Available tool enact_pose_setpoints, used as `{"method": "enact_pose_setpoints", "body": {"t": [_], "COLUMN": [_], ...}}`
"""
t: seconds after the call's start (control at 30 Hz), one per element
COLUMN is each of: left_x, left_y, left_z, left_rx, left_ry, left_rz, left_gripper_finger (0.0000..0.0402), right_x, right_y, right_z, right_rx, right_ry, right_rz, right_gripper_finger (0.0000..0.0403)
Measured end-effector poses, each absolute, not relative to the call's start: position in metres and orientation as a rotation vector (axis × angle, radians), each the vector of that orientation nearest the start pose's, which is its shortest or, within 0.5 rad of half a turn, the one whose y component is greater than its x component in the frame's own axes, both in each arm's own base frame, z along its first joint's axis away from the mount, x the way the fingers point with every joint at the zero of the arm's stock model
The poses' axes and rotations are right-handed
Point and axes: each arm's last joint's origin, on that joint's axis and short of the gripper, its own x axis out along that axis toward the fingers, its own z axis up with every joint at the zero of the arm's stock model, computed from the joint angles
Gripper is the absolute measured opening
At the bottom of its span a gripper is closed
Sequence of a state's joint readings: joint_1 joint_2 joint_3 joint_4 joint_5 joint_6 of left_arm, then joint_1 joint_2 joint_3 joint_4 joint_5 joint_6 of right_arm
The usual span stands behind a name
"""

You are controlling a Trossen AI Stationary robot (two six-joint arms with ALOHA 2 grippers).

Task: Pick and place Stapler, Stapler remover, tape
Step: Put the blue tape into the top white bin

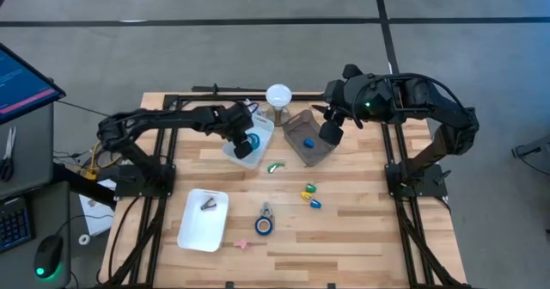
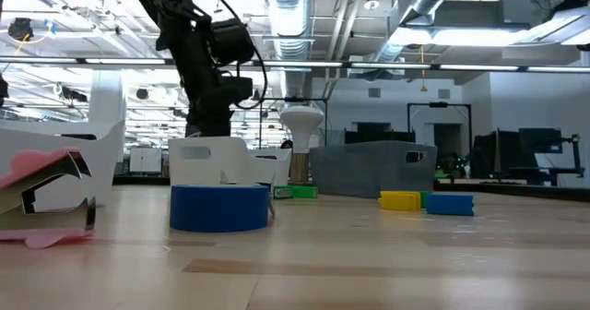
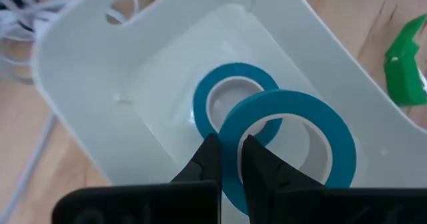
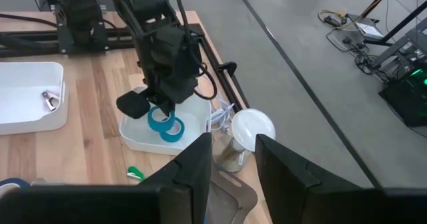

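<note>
Left end effector (image 3: pixel 228 159) grips tape (image 3: pixel 288 143) — over white bin (image 3: pixel 87 64).

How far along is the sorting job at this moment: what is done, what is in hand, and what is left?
Done: one tape roll lies in the white bin, a blue item in the grey bin, a small metal item in the white tray. In hand: the left gripper holds a second tape roll over the white bin. Left: a loose tape roll and small coloured pieces on the table. The right gripper hangs open above the grey bin.
</note>
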State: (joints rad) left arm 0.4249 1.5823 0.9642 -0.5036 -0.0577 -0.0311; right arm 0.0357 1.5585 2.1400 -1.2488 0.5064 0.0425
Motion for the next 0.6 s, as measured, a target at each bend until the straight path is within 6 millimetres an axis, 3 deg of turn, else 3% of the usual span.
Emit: {"method": "enact_pose_setpoints", "body": {"t": [0.6], "left_x": [0.278], "left_y": [0.128], "left_z": [0.168], "left_rx": [-0.251], "left_ry": [1.165], "left_rz": [0.444], "left_gripper_finger": [0.0018], "right_x": [0.262], "right_y": [-0.005], "right_z": [0.494], "right_rx": [-0.165], "right_ry": [0.647], "right_rz": [-0.456], "right_gripper_finger": [0.0108]}}
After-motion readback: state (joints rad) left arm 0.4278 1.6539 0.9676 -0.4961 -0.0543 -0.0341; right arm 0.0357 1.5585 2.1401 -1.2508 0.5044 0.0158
